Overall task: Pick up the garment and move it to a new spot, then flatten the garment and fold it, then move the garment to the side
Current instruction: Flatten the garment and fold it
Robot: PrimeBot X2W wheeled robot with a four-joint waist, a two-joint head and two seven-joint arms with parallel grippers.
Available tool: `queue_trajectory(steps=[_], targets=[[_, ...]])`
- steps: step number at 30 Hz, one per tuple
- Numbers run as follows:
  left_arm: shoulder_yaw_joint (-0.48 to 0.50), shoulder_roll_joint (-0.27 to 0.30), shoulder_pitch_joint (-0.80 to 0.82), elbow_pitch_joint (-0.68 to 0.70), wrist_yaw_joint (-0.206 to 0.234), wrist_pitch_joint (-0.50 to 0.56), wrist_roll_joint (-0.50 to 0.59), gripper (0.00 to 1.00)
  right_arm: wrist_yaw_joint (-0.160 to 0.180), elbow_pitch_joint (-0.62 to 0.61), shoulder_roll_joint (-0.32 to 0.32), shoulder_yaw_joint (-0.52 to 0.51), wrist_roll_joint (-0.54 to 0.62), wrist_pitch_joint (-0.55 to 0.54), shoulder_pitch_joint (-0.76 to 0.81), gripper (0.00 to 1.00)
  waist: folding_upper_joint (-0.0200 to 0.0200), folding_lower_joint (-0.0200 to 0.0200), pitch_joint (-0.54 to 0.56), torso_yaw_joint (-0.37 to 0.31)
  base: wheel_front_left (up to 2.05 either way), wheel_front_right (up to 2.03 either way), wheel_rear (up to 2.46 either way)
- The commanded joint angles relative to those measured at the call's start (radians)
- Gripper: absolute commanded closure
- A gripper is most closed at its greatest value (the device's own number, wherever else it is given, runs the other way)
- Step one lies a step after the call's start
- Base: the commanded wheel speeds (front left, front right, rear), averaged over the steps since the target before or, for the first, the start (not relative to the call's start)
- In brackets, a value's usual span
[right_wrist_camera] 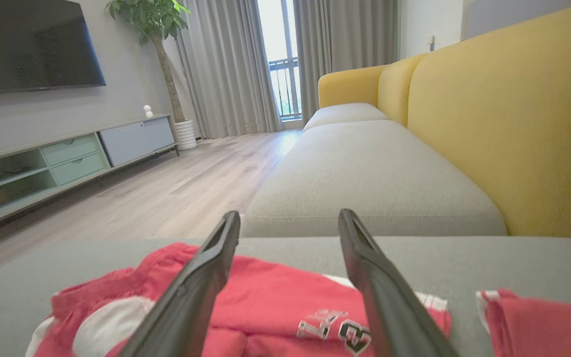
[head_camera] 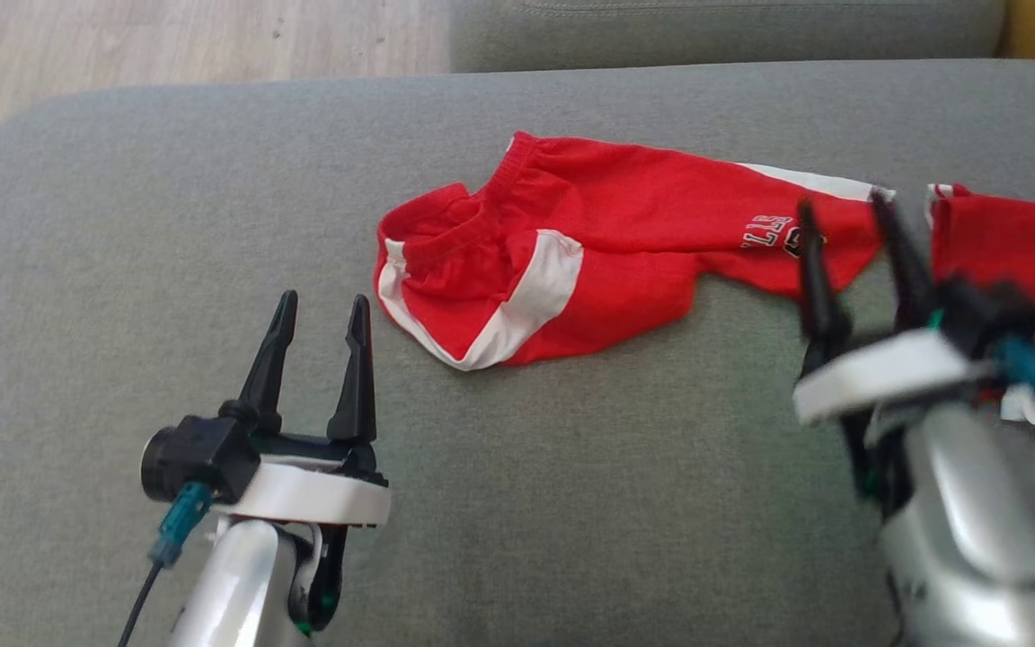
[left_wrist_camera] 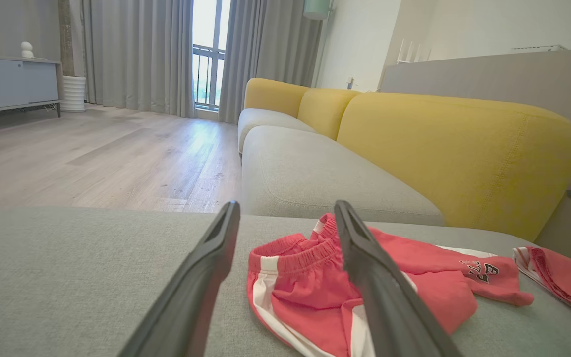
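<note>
The garment, a pair of red shorts with white side stripes, lies crumpled on the broad grey cushion, a little right of its middle. Its elastic waistband is bunched towards the left and far side, and one leg runs out to the right, ending in a printed emblem. A second red piece lies just beside that leg end, at the right edge.

The left pincer hovers over bare cushion near and left of the shorts, its two dark fingers spread and gripping nothing. The right pincer, blurred from the head camera, sits over the printed leg end. Its fingers are also parted, and from its own wrist camera the cloth lies beneath them, not clamped between them.

To my eye this is thin, light jersey. It will drape, sag and drag along the cushion rather than keep any shape, and a single pinch would lift it into a hanging bundle. The waistband looks like the firmest place to take hold, thick enough for the fingers to bite on. The leg hem under the right pincer would make a fair second hold for stretching it flat. The neighbouring red piece lies close enough to be caught up by mistake
</note>
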State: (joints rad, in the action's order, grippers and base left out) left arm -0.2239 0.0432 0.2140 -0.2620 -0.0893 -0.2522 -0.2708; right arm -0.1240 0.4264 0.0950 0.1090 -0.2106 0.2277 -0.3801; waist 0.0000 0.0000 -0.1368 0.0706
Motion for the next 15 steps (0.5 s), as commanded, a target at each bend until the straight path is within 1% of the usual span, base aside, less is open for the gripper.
queue_trajectory(steps=[1,4,8,10,15], targets=[[0.041,0.007,0.008,0.033,-0.003,-0.010,0.011,0.00,-0.007,-0.076,-0.023,0.020,0.006,-0.006,0.041,0.00,0.0000,0.0000,0.005,-0.009,0.00,0.00,0.00],[0.044,0.007,0.003,0.034,-0.006,-0.010,0.015,0.00,-0.007,-0.136,-0.039,0.010,-0.007,-0.017,0.134,0.00,0.0000,0.0000,0.008,-0.016,0.00,0.00,0.00],[0.047,0.007,0.002,0.036,-0.008,-0.010,0.019,0.00,-0.007,-0.185,-0.044,0.012,-0.027,-0.027,0.185,0.00,0.0000,0.0000,0.009,-0.020,0.00,0.00,0.00],[0.051,0.007,0.004,0.038,-0.010,-0.010,0.022,0.00,-0.007,-0.210,-0.044,0.024,-0.045,-0.032,0.201,0.00,0.0000,0.0000,0.009,-0.021,0.00,0.00,0.00],[0.038,0.007,0.011,0.039,-0.015,-0.010,0.021,0.00,-0.007,-0.242,-0.044,0.041,-0.025,-0.055,0.200,0.00,0.0000,0.0000,0.003,-0.005,0.00,0.00,0.00]])
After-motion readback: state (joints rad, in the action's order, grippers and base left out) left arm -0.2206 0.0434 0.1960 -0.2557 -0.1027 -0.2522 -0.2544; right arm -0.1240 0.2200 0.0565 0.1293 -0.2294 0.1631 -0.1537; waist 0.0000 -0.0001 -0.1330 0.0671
